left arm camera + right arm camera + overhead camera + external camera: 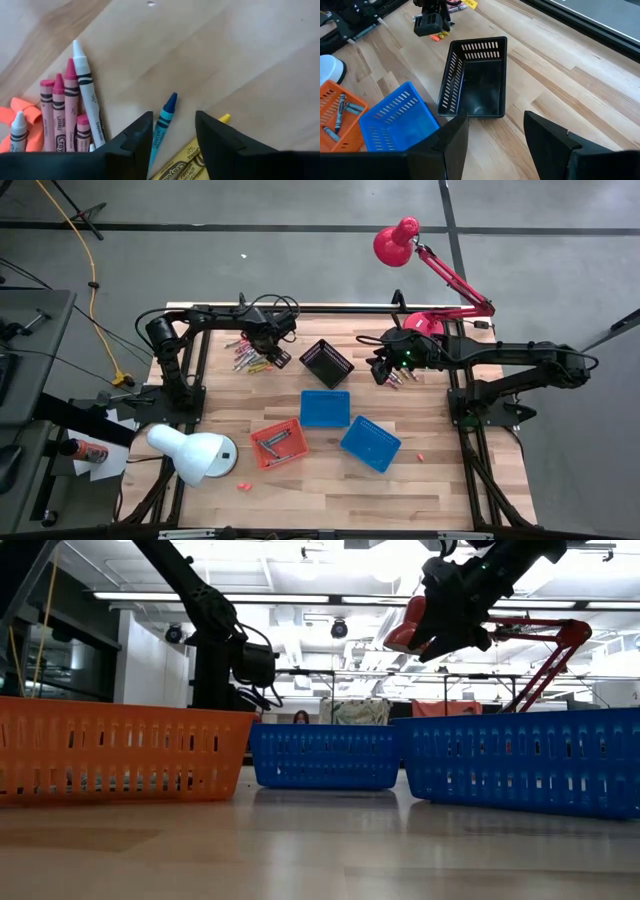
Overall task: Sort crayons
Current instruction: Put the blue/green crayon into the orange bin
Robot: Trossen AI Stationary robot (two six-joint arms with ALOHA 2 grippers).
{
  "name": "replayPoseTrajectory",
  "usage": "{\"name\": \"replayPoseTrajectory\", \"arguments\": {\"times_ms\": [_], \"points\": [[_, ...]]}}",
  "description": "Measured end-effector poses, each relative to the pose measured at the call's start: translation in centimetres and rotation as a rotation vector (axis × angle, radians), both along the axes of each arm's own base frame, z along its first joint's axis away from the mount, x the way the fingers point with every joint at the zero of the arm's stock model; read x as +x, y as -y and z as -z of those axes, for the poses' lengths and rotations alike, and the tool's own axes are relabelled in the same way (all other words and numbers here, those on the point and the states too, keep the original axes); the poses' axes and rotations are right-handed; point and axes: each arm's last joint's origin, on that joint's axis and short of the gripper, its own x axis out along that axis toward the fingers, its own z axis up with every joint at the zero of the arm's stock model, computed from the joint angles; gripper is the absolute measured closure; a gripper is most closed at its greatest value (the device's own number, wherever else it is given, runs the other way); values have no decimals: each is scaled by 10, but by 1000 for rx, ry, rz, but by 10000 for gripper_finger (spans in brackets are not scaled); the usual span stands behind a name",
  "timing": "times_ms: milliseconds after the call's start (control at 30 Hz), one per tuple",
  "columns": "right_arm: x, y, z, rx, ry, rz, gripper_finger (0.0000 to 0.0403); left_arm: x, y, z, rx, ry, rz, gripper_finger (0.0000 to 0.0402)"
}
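Left end effector [172, 137] low over worktop [240, 55], fingers parted astride blue crayon [164, 121], not gripping. Right end effector [495, 137] open, empty, above worktop beside black basket [477, 80].

The right hand [495, 145] hangs above the wooden table [560, 80], fingers apart. Ahead lies a black basket [477, 75]; beside it a blue basket [395, 120], then an orange basket [342, 122] holding grey crayons [342, 107].
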Motion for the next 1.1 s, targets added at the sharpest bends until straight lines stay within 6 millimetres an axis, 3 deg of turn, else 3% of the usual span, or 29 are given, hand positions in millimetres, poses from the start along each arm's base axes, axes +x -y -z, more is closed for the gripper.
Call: {"name": "replayPoseTrajectory", "arguments": {"times_ms": [233,533,700,833,933,1100], "points": [[1,0,-1,4,10,3,218,-1,-4,1,3,5,28,385],[1,0,-1,3,10,3,218,1,-11,-14,26,30,55,398],[1,0,-1,2,9,1,218,6,-14,-59,115,146,70,400],[1,0,-1,-3,9,-2,218,3,-7,-108,230,337,66,401],[1,0,-1,-6,13,-5,218,-1,9,-144,302,513,66,401],[3,0,-3,-31,33,-32,218,-6,54,-201,408,822,139,401]]}}
